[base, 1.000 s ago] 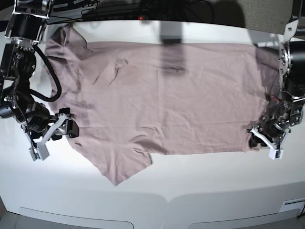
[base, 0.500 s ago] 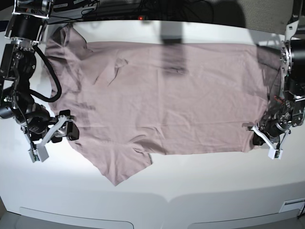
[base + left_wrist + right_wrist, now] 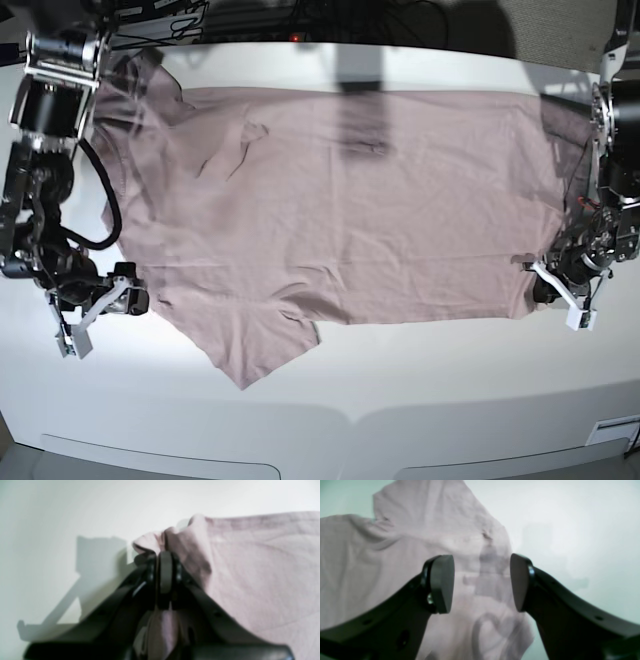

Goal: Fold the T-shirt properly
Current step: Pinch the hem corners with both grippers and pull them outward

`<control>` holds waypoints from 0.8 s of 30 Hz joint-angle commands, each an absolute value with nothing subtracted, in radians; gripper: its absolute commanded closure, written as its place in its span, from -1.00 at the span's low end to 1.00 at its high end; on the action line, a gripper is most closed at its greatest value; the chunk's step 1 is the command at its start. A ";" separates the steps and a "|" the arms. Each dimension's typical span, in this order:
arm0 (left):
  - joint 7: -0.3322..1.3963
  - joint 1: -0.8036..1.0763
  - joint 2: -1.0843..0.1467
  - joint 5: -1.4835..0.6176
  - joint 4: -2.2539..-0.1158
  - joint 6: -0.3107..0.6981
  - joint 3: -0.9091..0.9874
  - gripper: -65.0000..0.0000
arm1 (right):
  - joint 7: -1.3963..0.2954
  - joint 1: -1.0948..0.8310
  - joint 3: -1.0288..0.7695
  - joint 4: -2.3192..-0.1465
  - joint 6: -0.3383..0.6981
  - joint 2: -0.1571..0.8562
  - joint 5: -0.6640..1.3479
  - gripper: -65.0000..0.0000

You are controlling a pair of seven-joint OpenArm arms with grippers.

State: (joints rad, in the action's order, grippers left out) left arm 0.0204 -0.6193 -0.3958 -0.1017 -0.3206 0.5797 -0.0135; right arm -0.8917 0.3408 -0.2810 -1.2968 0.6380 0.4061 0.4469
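I've got the T-shirt spread mostly flat across the white tabletop, one sleeve pointing toward the near edge, another bunched at the far corner by my right arm. My left gripper is pressed together, pinching a puckered bit of the shirt's edge (wrist view is blurry, but cloth clearly bulges up between and past the fingers); in the base view it sits at the shirt's near corner on that side. My right gripper is spread wide, holding nothing, above the sleeve fabric; base view puts it just beside the shirt's edge.
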 commanded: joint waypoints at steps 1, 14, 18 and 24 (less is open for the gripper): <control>-0.002 -0.649 -0.413 -0.110 -0.334 0.584 -0.012 0.93 | -0.855 0.398 -0.287 -1.279 0.660 0.422 0.447 -0.11; -0.001 -0.651 -0.413 -0.140 -0.335 0.585 -0.012 0.93 | -0.717 0.626 -0.134 -0.865 0.670 0.411 0.242 -0.33; -0.001 -0.651 -0.414 -0.139 -0.335 0.585 -0.012 0.93 | -0.718 0.640 -0.098 -0.776 0.624 0.401 0.234 -0.33; -0.002 -0.651 -0.413 -0.140 -0.335 0.584 -0.012 0.93 | -0.691 0.639 -0.098 -0.735 0.593 0.411 0.171 -0.33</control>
State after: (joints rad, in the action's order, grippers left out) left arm 0.0250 -0.6205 -0.3988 -0.1257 -0.3206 0.5797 -0.0139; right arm -0.7071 0.6033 -0.0956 -0.7216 0.5919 0.3985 0.1654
